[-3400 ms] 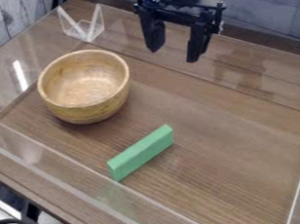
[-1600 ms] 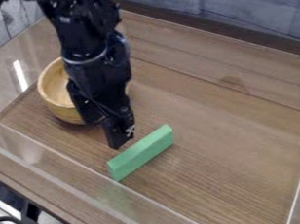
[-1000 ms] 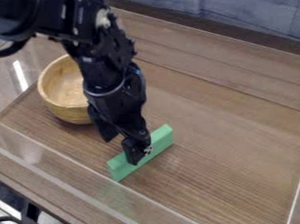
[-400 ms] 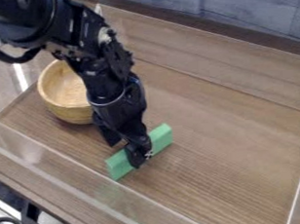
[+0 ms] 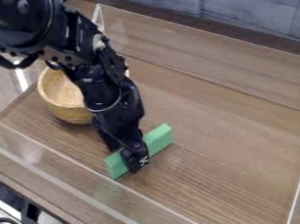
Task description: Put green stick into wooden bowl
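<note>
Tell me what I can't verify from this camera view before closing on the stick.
- Gripper fingertips: dark against the green stick, so contact is unclear.
- Stick's middle: hidden behind the gripper.
- Wooden bowl right side: covered by the arm.
- Arm's upper part: cut off by the top-left edge.

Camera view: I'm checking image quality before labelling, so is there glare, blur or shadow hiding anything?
Camera view: pale glare streaks on the clear wall in front and on the tabletop's far right; soft overall; the dark pincer covers the middle of the green stick; the wooden bowl is evenly lit.

Wooden table (image 5: 231, 108) — clear-walled (glossy)
</note>
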Robot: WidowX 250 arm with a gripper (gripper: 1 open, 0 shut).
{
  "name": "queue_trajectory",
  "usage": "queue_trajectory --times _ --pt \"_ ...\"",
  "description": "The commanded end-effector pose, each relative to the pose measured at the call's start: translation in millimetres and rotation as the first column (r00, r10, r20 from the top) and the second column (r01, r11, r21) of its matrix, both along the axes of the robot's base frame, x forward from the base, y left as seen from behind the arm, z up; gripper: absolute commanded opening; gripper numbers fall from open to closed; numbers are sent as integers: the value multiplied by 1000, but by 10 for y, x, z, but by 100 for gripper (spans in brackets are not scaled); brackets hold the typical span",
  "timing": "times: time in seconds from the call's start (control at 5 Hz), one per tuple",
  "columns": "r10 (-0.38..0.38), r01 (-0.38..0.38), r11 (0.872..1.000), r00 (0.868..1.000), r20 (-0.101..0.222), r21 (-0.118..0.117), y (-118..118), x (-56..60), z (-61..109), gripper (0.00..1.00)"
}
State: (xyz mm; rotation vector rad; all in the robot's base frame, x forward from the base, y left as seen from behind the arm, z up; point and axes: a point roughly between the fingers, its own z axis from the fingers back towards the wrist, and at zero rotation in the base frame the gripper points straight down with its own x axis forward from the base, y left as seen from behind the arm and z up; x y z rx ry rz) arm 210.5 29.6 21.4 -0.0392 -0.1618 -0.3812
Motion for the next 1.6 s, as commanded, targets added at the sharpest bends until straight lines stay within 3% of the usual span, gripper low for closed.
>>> queue_trajectory --times 0.0,0.2,0.4,0.6,0.8,1.0,1.4 --pt "61 -61 998 998 19 -2 -61 73 9 100" --pt "111 -111 994 994 18 -8 -134 114 3 100" --pt "107 -107 994 994 20 -11 -1 161 28 100" --pt "24 -23 1000 1000 20 -15 -26 126 85 0" --pt "5 -4 1000 1000 28 -25 -43 114 167 0" --pt "8 -6 999 999 54 -37 -37 120 384 0" --pt "138 -132 990 983 123 -56 289 207 757 0"
